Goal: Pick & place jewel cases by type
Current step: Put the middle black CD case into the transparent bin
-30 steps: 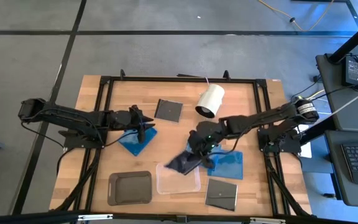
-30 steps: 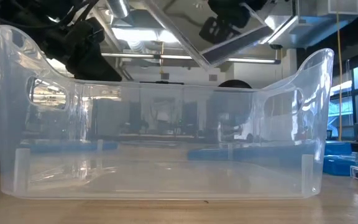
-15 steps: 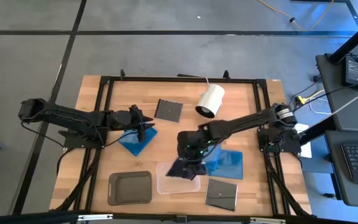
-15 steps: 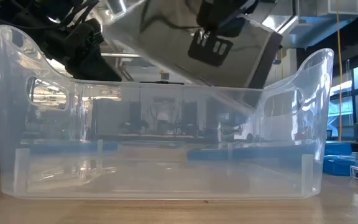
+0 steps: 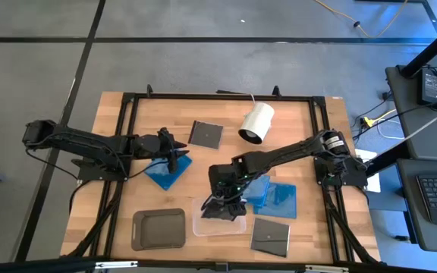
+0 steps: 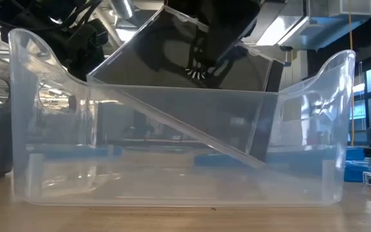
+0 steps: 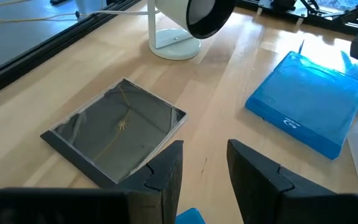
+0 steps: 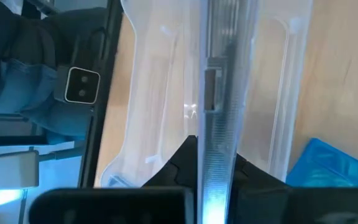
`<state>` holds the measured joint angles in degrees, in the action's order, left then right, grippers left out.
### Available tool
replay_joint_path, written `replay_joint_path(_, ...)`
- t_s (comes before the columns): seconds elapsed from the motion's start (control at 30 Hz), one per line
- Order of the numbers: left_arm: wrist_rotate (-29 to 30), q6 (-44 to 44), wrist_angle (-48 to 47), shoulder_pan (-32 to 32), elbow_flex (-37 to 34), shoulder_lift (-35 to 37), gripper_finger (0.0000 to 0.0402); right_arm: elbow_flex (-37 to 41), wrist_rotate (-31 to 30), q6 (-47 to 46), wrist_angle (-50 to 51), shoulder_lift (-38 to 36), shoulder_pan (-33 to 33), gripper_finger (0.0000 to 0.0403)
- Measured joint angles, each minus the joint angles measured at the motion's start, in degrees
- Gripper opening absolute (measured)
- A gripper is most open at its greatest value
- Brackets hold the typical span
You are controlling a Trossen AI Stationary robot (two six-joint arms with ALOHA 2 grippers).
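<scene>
A dark jewel case [image 6: 192,103] hangs tilted over the clear tray [image 6: 44,167], with my right gripper [image 5: 226,196] shut on it; one lower corner [image 6: 255,162] is down inside the tray. My left gripper [image 7: 204,171] stands open just above a blue jewel case [image 5: 165,173] lying flat at mid-left. Another dark case [image 5: 205,133] lies flat at the far middle, also seen as the dark case [image 7: 117,127] ahead of the left fingers. Blue cases [image 5: 278,197] lie stacked to the right of the clear tray. One more dark case [image 5: 270,235] lies near the front edge. My right gripper pinches the dark case's upper edge [image 8: 219,146] between its two fingers [image 8: 185,163]; the case shows edge-on between them. The fingers come from above, slanting down toward the near edge. The case hangs tilted below them, its lower corner inside the tray; whether it touches the floor, I cannot tell.
A dark grey tray [image 5: 158,229] sits left of the clear tray [image 5: 234,226] by the near edge. A white cylinder [image 5: 257,123] on its stand is at the far middle. A black frame [image 5: 127,102] borders the table top.
My right gripper has carried the dark case toward the near edge and the left and down, tipping steeper. The case, first held above and beside the clear tray, now dips one corner into it. The clear tray has shifted a little.
</scene>
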<state>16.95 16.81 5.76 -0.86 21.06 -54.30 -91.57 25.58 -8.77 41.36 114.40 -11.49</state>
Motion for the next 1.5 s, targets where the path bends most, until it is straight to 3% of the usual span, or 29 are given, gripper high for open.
replay_joint_path(0.47,0.0,-1.5,0.0,0.0,0.0,0.0,0.0123,0.0,0.0,1.2,-0.7,0.0,0.0,0.0028)
replay_joint_path(0.93,0.0,-1.5,0.0,0.0,0.0,0.0,0.0123,0.0,0.0,1.8,0.0,0.0,0.0,0.0089)
replay_joint_path(1.5,0.0,-1.6,0.0,0.0,0.1,0.0,0.0123,-1.5,0.0,3.5,4.8,0.0,0.4,0.0091)
